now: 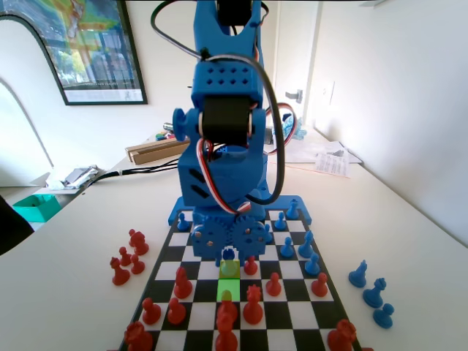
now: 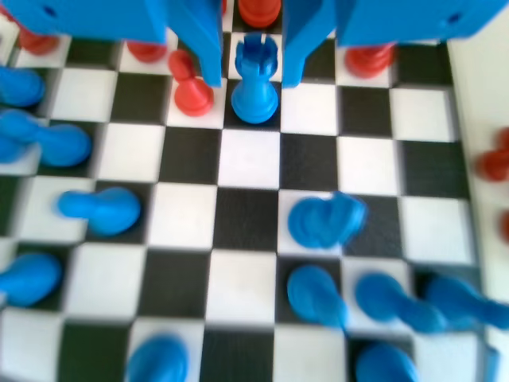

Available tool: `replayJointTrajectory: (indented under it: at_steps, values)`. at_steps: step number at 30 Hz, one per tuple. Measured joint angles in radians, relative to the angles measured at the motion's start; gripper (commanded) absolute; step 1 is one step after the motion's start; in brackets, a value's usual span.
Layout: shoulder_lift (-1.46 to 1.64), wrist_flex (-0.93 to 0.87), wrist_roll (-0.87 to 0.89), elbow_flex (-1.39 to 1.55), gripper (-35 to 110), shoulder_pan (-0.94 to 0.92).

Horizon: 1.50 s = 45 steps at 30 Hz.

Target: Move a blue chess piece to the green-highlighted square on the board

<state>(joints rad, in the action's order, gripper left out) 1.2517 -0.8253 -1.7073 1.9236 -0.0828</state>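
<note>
White tabletop (image 1: pixel 409 219) under bright window light, carrying the flat black-and-white chequered chessboard (image 1: pixel 289 322), with a framed poster (image 1: pixel 80 47) on the far wall. Bent low over the board's middle in the fixed view: the blue two-finger gripper (image 2: pixel 253 79), brought down so its jaws straddle the small blue plastic chess piece with a notched crown and flared base (image 2: pixel 254 91). Spread, not pinching: in the wrist view, a clear gap on either side of the piece's head, jaws level with it, presumably lined up for a grasp not yet made. Standing upright on a dark square there, with a red plastic pawn (image 2: pixel 193 95) just beside on the left, close enough to be nudged by the left jaw. In the fixed view, the same blue piece (image 1: pixel 229 254) at the far edge of a yellowish tinted square (image 1: pixel 229 269); directly nearer the camera, the green-highlighted square (image 1: pixel 228 291), vacant. Judged so: closing still to come, then a short carry of one square. Flanked on one side by a red pawn (image 1: pixel 251 265), hence little room for drift
</note>
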Motion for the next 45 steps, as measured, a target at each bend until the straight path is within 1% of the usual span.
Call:
replayJointTrajectory:
  at_steps: [8, 15, 23, 27, 34, 45]
  values:
    - [0.000, 0.018, 0.000, 0.000, 9, 0.002]
    - [0.000, 0.011, -0.020, 0.000, 1, 0.000]
    - [0.000, 0.000, -0.049, 0.000, 1, 0.000]
    - [0.000, -0.069, -0.049, -0.020, 1, 0.000]
    - [0.000, -0.196, -0.026, -0.144, 1, -0.021]
    - [-0.118, -0.147, 0.038, -0.265, 1, -0.005]
